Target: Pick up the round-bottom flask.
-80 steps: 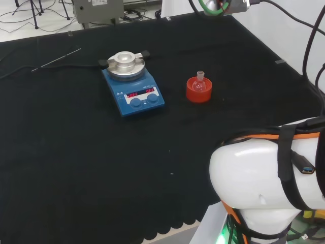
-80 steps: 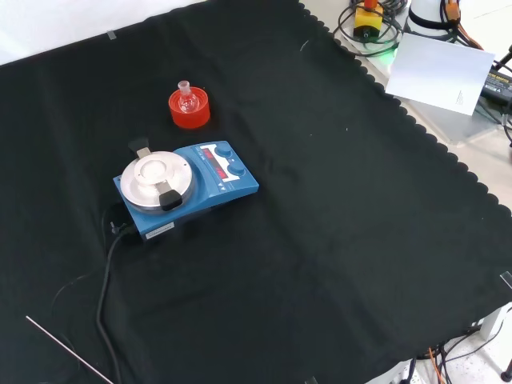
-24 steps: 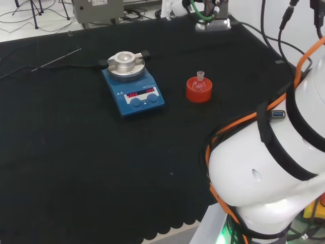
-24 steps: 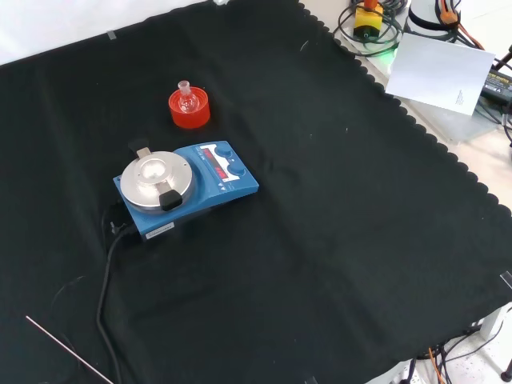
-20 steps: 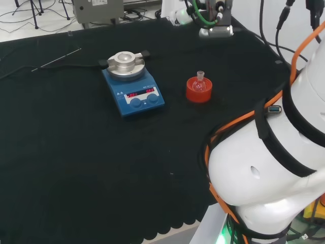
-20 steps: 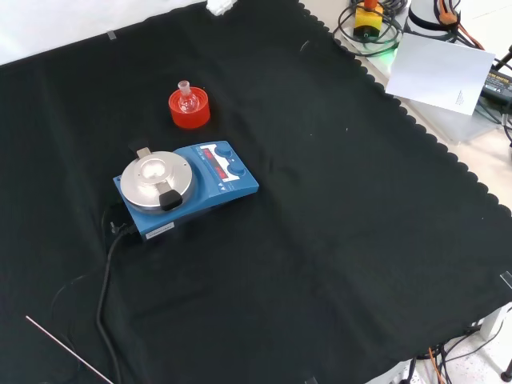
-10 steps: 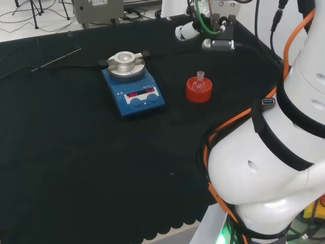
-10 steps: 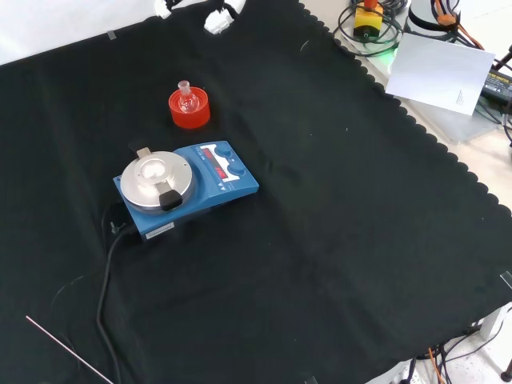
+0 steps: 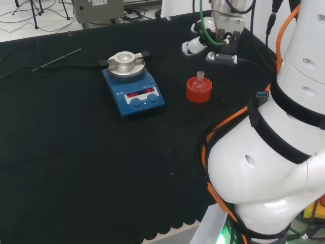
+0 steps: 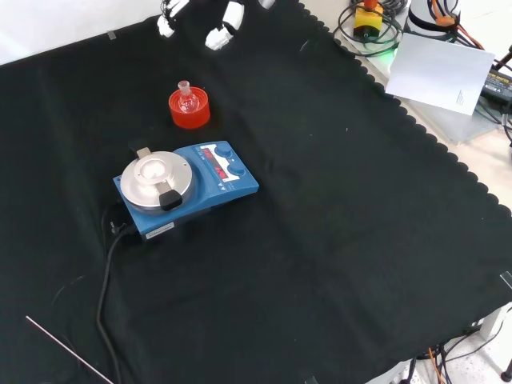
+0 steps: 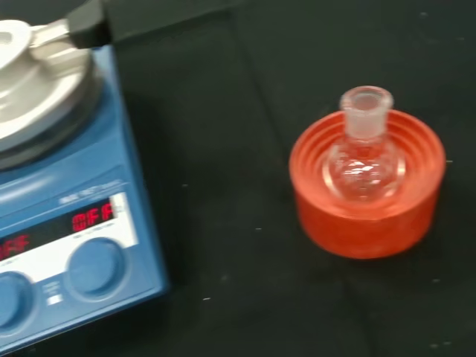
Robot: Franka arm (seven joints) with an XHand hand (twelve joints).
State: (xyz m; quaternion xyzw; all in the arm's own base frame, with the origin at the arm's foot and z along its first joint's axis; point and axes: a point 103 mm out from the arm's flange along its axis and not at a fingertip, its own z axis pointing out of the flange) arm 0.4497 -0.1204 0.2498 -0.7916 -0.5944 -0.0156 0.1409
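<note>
A small clear round-bottom flask stands upright with its neck up in a red ribbed ring stand on the black cloth. The front view has the flask and the stand at its upper left. My hand hangs above and beyond the flask in the head view, apart from it. Its fingers enter the front view from the top, spread and fairly straight, holding nothing. In the wrist view the flask sits in the stand, close below.
A blue stirrer hotplate with a round metal top stands beside the stand, also seen in the front view as the hotplate and in the wrist view as the hotplate. Its cable trails off. A thin rod lies far off.
The hand has come into both views and descended toward the flask over the last second. The flask, stand and hotplate have not moved.
</note>
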